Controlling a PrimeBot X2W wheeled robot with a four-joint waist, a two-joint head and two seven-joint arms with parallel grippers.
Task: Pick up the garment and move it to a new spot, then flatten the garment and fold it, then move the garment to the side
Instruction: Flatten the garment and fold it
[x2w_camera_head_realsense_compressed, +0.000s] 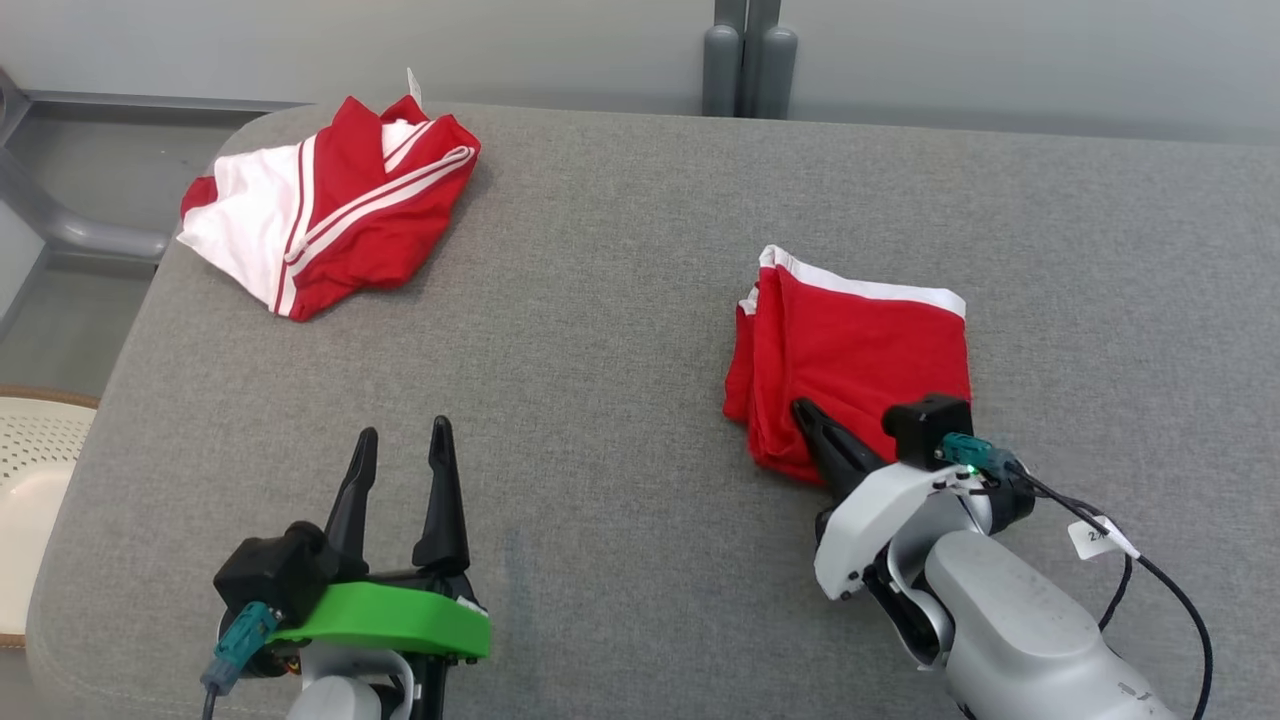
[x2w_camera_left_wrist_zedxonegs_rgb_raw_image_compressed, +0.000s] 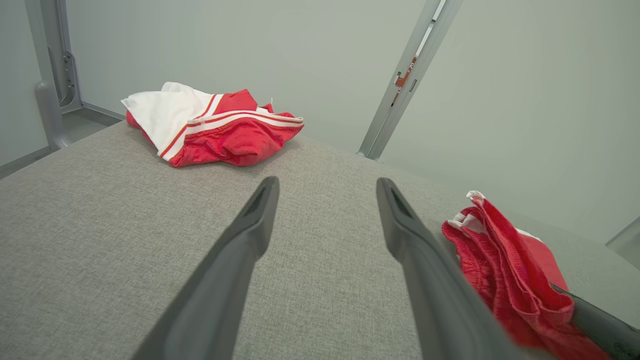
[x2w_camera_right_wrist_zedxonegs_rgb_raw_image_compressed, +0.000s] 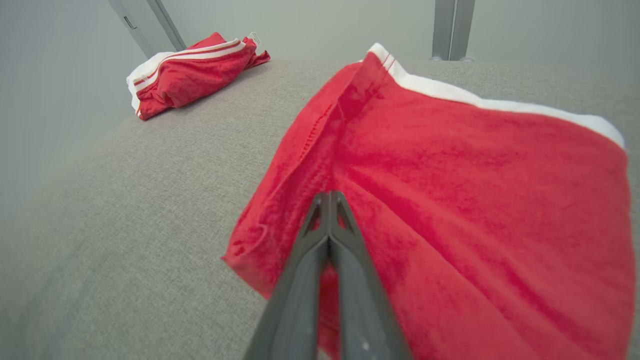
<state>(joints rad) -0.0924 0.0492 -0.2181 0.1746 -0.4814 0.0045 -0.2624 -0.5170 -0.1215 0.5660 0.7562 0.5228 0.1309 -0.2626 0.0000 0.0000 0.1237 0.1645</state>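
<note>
One red garment (x2w_camera_head_realsense_compressed: 860, 340) lies beneath the closed right gripper (x2w_camera_head_realsense_compressed: 803, 408); the left gripper (x2w_camera_head_realsense_compressed: 403, 432) gapes wide, well apart.

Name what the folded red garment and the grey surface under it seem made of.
Folded red garment: soft matte cloth, perhaps a fuzzy knit, judging by its nap and limp folds. Grey surface: coarse woven upholstery fabric, matte, with a visible flecked weave.

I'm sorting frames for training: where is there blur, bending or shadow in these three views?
Head view: soft, even light, sharp, with faint shadows beside the red shorts and the striped garment. Left wrist view: the left tool blurs toward the bottom edge. Right wrist view: the right tool is soft near the lens, the grey cushion bows, and the left side is dim.
</note>
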